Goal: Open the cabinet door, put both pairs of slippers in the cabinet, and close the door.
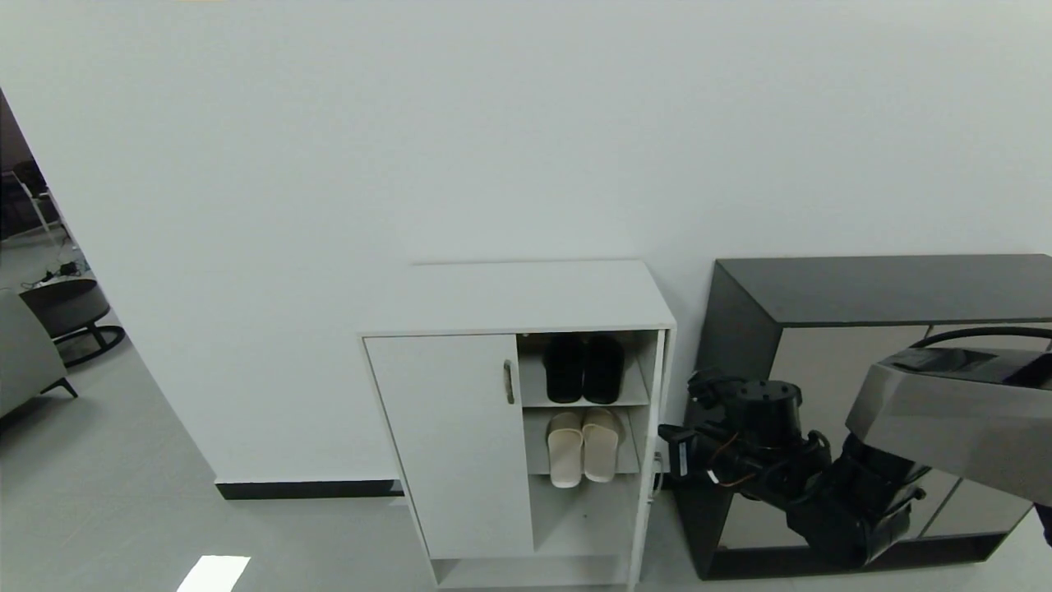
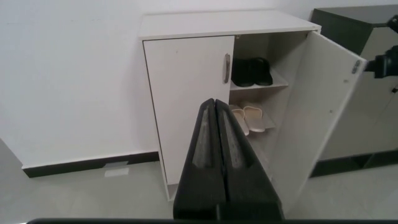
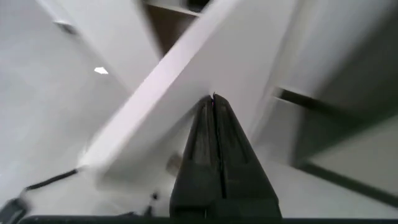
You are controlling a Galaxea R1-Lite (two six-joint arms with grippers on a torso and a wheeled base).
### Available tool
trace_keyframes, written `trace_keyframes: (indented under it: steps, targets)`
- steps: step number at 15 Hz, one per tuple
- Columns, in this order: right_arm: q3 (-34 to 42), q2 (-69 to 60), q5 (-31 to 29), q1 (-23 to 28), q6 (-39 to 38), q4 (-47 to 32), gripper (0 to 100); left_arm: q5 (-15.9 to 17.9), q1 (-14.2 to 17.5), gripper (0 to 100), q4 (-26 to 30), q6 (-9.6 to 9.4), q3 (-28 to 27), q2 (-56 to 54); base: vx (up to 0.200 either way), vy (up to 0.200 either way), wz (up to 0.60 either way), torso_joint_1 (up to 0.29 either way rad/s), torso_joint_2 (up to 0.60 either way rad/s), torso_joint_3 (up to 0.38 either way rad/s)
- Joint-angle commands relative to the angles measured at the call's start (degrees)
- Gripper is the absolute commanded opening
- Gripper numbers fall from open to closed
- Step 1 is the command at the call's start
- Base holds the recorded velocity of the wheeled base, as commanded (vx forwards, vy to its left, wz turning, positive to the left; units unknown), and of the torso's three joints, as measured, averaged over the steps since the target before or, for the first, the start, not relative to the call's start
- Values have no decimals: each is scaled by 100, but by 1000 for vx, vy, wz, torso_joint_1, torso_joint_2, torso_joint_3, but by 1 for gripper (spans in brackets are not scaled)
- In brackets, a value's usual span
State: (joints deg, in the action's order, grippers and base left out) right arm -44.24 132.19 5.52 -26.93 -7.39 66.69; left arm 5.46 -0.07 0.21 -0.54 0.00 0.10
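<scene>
Both pairs are already inside the white cabinet (image 1: pixel 526 296). The black slippers (image 1: pixel 583 367) sit on the top shelf, at 12 o'clock of the beige slippers (image 1: pixel 583 446) on the shelf below, and the toes of both pairs point inward. So the step in hand looks to be the last one, closing up.

The open door (image 1: pixel 649 460) stands swung out at the cabinet's 3 o'clock edge. The closed door (image 1: pixel 452 436) covers the half at 9 o'clock of the shelves.

The right gripper (image 3: pixel 213 99) has its fingers pressed together with nothing between them. It is on the open door's outer side, at 3 o'clock of it, between the door and the dark sideboard (image 1: pixel 888 288). Its tip is at the panel, but I cannot tell whether it touches.

The left gripper (image 2: pixel 216 102) is also pinched together and empty. It is held well back, pointing at the cabinet front.

The next move probably calls for the right gripper to press the panel's outer face and sweep it toward 9 o'clock. It would need to follow the hinge's arc so the tip doesn't slide off, until the door's edge meets the closed door.
</scene>
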Motion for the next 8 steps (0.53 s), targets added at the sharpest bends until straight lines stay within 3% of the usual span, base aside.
trace_keyframes:
  steps: [1, 8]
  targets:
    - [-50, -115, -7, -207, -219, 1, 0, -1, -1, 0, -3, 1, 0, 8, 0, 0, 0, 0, 0, 0]
    - [469, -590, -7, -287, -298, 335, 0, -1, -1, 0, -3, 10, 0, 8, 0, 0, 0, 0, 0, 0]
